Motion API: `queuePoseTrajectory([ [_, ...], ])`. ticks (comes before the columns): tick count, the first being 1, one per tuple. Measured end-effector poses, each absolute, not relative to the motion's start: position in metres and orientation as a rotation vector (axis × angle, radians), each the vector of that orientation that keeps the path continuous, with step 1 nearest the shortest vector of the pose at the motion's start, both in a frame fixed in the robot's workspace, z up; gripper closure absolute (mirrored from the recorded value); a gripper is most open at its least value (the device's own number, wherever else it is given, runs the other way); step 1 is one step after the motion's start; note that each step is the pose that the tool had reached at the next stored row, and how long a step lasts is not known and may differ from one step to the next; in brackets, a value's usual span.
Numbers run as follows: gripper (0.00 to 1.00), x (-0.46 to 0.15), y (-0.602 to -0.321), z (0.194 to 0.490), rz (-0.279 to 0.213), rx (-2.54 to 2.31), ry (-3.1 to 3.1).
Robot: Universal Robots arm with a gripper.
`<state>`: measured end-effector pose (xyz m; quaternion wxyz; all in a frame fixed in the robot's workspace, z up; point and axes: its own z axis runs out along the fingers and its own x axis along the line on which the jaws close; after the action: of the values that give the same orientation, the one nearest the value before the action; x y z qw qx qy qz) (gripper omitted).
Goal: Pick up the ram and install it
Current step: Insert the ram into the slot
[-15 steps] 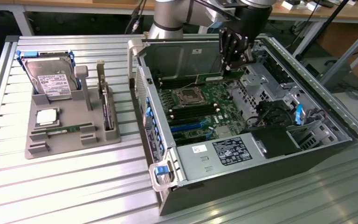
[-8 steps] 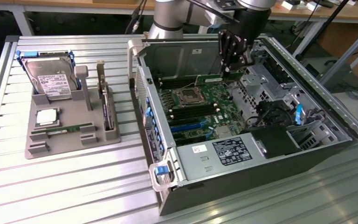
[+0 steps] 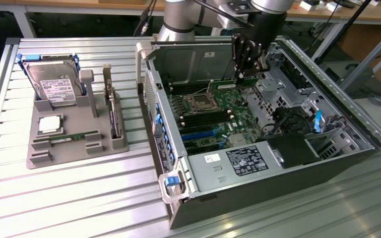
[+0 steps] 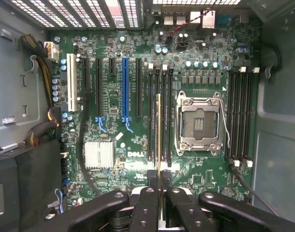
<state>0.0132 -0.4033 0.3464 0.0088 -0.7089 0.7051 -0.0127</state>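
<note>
The ram is seen edge-on in the wrist view, as a thin green and gold stick running out from between my fingertips. My gripper is shut on it. The stick hangs above the black memory slots beside the empty processor socket, in line with them and apart from the board. In the exterior view my gripper points down inside the open computer case, over the far part of the motherboard.
A grey tray on the exterior view's left holds a hard drive, a silver processor chip, an upright card and a thin green strip. More memory slots lie past the socket. Case walls surround the board.
</note>
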Motion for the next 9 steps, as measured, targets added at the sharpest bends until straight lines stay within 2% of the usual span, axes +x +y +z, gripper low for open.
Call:
queuePoseTrajectory([
  [9,0.87,0.0132,-0.4033,0.3406,-0.04,-2.215,2.203],
])
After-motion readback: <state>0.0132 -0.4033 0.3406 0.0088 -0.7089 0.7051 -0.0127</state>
